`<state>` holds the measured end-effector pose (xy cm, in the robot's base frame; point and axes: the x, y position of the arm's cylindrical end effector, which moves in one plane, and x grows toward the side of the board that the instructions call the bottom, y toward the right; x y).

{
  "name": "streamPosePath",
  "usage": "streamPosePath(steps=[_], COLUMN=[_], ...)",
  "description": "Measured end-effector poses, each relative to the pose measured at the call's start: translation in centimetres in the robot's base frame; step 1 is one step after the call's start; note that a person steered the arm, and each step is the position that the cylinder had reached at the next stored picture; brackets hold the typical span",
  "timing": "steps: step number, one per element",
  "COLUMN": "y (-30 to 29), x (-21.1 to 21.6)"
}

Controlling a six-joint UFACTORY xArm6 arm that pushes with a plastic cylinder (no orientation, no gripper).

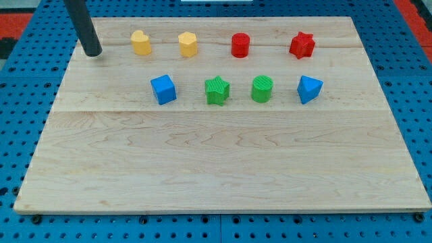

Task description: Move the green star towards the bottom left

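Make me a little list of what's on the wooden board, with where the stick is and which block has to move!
board: wooden board
my tip: near the view's top left, touching no block
top row, left to right: yellow heart, yellow hexagon, red cylinder, red star
lower row, left to right: blue cube, green star, green cylinder, blue block
block to move: green star
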<state>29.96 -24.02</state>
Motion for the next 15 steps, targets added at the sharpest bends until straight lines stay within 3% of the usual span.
streamPosePath(steps=[5,6,7,9,10,11,13,14,15], y=[-0.1,2.1,10.7,25.1,27.6,25.8,25.8,25.8,29.6], x=[0.3,1.6,2.7,6.2,13.3,18.7,10.8,10.6,8.5])
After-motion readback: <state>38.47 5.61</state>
